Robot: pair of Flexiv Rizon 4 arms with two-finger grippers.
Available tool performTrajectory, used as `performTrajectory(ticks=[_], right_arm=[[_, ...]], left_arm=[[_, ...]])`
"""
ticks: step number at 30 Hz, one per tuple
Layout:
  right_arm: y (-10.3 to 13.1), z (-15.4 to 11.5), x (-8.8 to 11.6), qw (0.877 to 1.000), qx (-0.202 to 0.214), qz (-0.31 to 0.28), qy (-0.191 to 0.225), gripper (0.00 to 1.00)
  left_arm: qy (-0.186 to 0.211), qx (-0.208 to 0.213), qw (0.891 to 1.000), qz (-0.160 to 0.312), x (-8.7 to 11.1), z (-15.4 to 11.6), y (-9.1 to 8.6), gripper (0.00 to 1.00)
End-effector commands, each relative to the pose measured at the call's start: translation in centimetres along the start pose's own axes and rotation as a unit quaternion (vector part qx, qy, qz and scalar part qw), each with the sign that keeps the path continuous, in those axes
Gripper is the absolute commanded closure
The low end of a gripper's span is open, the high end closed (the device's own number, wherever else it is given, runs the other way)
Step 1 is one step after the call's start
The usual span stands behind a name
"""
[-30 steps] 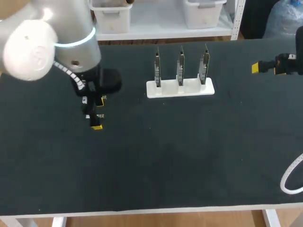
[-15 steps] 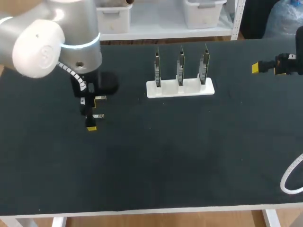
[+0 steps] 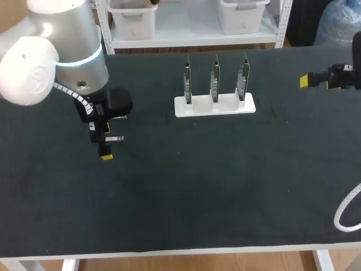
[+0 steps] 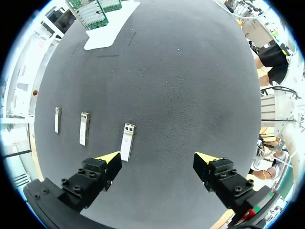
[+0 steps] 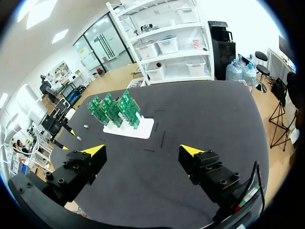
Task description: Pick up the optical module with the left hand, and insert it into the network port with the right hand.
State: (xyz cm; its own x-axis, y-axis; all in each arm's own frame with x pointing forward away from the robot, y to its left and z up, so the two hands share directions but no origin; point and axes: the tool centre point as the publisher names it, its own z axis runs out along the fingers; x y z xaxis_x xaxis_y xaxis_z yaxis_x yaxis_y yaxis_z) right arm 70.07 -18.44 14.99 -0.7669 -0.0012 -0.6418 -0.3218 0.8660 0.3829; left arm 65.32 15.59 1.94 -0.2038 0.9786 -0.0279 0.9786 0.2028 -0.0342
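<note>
Pick step: left gripper (image 4: 158, 160) hangs over the modules, nothing grasped yet.
Fingers spread wide, empty. The nearest small silver metal optical module (image 4: 127, 141) lies flat on the black table (image 4: 181, 86), just ahead of one fingertip, off-centre. Next, I'd say: shift to straddle it, descend, close. Left wrist points straight down. Right gripper (image 5: 143, 151) is wide open and empty, well apart from the white holder of green port boards (image 5: 138, 129).

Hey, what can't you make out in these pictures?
Head view: the left arm hides some of the optical modules.
All views: network ports on the circuit boards are too small.
Head view: the right gripper, side-on near the edge, shows only one tip clearly.
</note>
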Motion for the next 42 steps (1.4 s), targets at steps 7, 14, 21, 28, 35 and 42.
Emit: performTrajectory(ticks=[7,14,21,28,35,42], right_arm=[[0.1,-0.1,0.0,1.0,0.002,0.0,0.0,0.0],[0.1,-0.1,0.0,1.0,0.002,0.0,0.0,0.0],[0.1,-0.1,0.0,1.0,0.002,0.0,0.0,0.0],[0.1,-0.1,0.0,1.0,0.002,0.0,0.0,0.0],[0.1,-0.1,0.0,1.0,0.002,0.0,0.0,0.0],[0.1,-0.1,0.0,1.0,0.002,0.0,0.0,0.0]], left_arm=[[0.0,0.002,1.0,0.001,0.0,0.0,0.2,0.0],[0.0,0.002,1.0,0.001,0.0,0.0,0.2,0.0],[0.065,-0.011,0.997,0.028,-0.2,0.3,1.1,0.0],[0.08,-0.023,0.996,0.027,0.4,0.1,2.2,0.0],[0.074,-0.013,0.997,0.025,0.8,1.2,3.0,0.0],[0.053,-0.014,0.998,0.016,1.2,1.9,3.5,0.0]])
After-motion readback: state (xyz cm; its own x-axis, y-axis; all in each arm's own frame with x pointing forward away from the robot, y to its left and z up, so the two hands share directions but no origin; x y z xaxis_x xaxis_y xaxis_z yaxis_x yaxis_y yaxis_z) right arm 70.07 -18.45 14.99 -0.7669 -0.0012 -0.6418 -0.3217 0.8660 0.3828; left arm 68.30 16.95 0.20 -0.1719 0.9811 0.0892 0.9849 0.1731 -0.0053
